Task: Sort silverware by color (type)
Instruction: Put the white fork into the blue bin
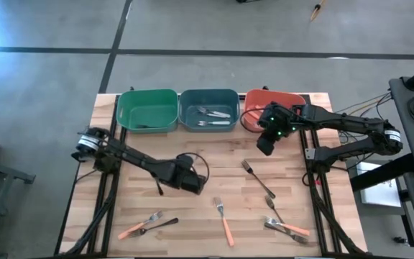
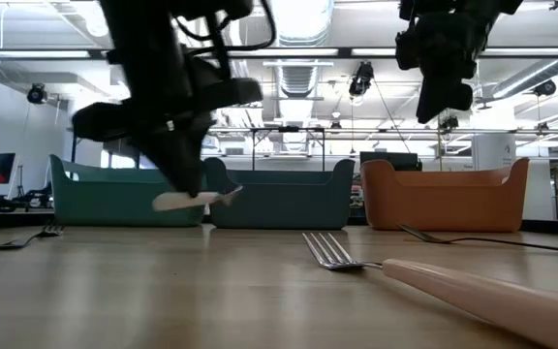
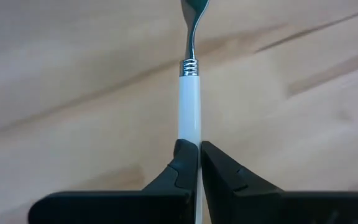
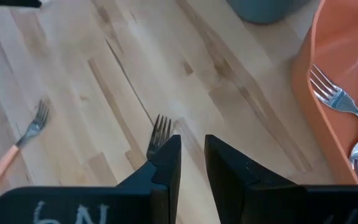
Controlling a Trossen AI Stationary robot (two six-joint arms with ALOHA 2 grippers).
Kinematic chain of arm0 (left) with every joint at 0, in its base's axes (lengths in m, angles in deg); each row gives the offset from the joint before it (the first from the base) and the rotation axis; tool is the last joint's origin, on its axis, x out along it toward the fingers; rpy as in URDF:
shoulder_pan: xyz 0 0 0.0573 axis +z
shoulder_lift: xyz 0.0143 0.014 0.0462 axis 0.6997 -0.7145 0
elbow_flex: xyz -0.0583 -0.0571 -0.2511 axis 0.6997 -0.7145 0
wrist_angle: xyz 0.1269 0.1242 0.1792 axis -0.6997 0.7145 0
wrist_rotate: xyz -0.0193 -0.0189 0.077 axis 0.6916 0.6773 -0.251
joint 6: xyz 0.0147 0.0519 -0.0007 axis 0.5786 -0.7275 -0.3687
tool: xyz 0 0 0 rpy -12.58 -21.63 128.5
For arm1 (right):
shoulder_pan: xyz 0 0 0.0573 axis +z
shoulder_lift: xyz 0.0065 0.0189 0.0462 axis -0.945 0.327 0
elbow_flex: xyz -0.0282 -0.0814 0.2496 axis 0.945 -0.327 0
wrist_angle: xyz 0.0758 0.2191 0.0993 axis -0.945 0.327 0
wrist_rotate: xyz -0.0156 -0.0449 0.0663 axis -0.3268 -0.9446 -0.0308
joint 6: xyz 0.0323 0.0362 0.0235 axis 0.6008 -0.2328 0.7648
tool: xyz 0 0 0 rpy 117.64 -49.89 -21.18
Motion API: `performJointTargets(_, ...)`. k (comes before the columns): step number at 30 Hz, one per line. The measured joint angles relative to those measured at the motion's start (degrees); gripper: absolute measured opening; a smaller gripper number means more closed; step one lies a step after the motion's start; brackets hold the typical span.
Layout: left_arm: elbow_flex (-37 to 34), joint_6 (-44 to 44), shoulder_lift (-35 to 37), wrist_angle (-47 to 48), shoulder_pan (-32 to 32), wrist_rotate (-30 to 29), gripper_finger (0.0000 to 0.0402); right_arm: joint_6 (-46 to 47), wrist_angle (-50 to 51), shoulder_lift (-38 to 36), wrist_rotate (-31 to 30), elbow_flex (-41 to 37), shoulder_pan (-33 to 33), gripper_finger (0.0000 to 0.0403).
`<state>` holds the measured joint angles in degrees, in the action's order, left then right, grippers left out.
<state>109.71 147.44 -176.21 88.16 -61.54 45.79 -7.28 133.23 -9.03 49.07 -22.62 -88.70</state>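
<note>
The left gripper [image 3: 191, 163] has its jaws shut on a white-handled fork [image 3: 189, 99], low over the table [image 1: 221, 162] near the middle. It looks light, stiff and smooth – grip mid-handle so it can't slip. The right gripper [image 4: 192, 155] hangs at 2 o'clock by the orange bin [image 1: 250, 119] – jaws narrow, holding nothing.

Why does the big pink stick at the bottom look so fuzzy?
In the low view, that pink fork handle lies very close to the camera, so it is out of focus; the left claw there is smeared too. In the left wrist view, the wood behind the white-handled fork looks streaky.
</note>
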Motion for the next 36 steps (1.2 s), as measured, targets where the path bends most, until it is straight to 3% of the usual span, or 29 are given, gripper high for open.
performJointTargets(8, 3.4, -13.8, 0.0, -3.7, 6.7, -3.9, 0.0000, 2.2, -2.4, 0.0, 0.0, 0.0, 0.0, 0.0063)
performJointTargets(20, 13.7, -47.9, 0.2, -10.1, 22.7, -4.0, 0.0000, 2.1, -2.3, 0.0, 0.0, 0.0, 0.0, 0.0063)
performJointTargets(29, 12.5, -62.7, 0.2, -9.6, 36.6, 1.7, 0.0000, 1.9, -2.3, 0.0, 0.0, 0.0, 0.0, 0.0063)
performJointTargets(36, 12.4, -72.8, 0.2, -9.3, 39.9, 4.7, 0.0000, 1.9, -2.3, 0.0, -0.1, 0.0, 0.0, 0.0063)
